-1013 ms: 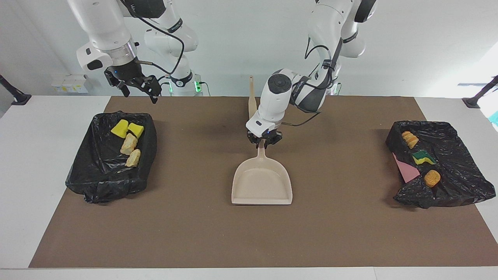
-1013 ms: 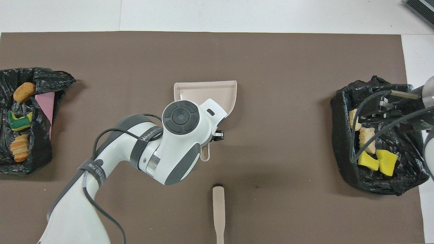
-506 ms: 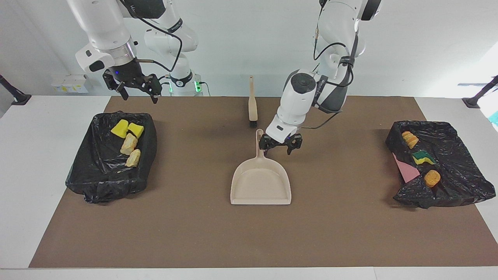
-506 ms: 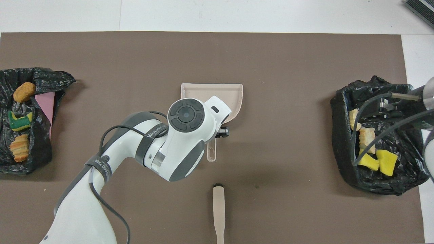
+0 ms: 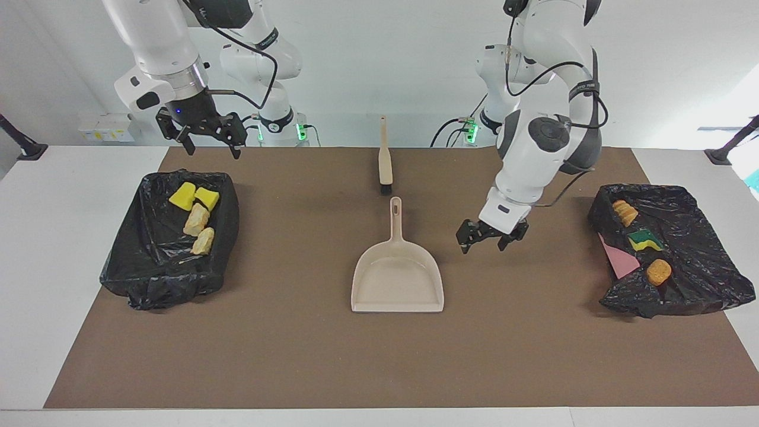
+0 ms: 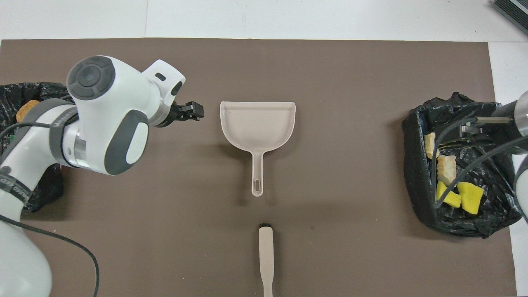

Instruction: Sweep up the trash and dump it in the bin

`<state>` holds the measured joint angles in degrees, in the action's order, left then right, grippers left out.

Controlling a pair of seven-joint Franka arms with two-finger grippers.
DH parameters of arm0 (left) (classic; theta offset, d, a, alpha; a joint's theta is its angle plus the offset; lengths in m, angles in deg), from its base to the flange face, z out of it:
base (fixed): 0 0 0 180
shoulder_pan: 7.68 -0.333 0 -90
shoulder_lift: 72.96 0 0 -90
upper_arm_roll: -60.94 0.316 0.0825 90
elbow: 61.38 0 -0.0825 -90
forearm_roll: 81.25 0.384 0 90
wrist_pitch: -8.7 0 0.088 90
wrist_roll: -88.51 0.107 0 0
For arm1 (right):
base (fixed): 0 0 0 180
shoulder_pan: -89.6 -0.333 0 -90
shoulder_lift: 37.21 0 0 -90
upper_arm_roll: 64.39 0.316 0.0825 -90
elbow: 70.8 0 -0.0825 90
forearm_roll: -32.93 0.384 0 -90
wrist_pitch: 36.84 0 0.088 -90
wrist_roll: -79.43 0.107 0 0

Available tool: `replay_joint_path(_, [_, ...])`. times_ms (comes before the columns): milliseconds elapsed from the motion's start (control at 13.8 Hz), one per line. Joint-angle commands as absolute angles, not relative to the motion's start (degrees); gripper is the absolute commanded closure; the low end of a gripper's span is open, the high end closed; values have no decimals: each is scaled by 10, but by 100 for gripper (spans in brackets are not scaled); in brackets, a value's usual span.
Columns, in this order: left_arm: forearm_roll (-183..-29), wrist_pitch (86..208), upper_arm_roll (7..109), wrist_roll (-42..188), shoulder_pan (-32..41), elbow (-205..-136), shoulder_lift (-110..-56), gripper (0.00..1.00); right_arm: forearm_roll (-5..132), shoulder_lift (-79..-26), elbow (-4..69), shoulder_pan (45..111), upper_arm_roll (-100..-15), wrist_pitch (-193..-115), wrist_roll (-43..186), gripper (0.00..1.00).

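Brown mat [image 5: 379,356] covers the surface. Black-lined bin [image 5: 160,261] at the right arm's end holds the trash [image 5: 195,222]. Empty dustpan [image 5: 397,279] lies mid-mat. Left hand [image 5: 491,236], released, hangs beside it; right hand [image 5: 204,135], released, is over the bin's edge.

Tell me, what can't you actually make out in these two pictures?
- Bin at the left arm's end: in the overhead view the left arm covers most of it and the edge cuts it off.
- Brush: the overhead view's bottom edge cuts off its handle.
- Right gripper: in the overhead view, cables and the bin's dark liner hide its fingers.
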<state>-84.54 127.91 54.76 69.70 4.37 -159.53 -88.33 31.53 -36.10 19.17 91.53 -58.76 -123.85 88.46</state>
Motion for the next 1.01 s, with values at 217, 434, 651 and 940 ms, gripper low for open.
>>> replay_joint_path(217, [-823,1164,552,858,-43,-1586,-804,0,326,-339,214,925,-583,-1239,858,0])
replay_joint_path(434, [-821,1106,552,899,-71,-1567,-789,0,326,-338,217,926,-583,-1236,858,0])
replay_joint_path(651, [-820,1012,568,920,-71,-1512,-781,0,326,-339,215,926,-583,-1236,859,0])
replay_joint_path(940, [-822,976,584,938,-71,-1513,-744,0,325,-344,204,928,-583,-1239,865,0])
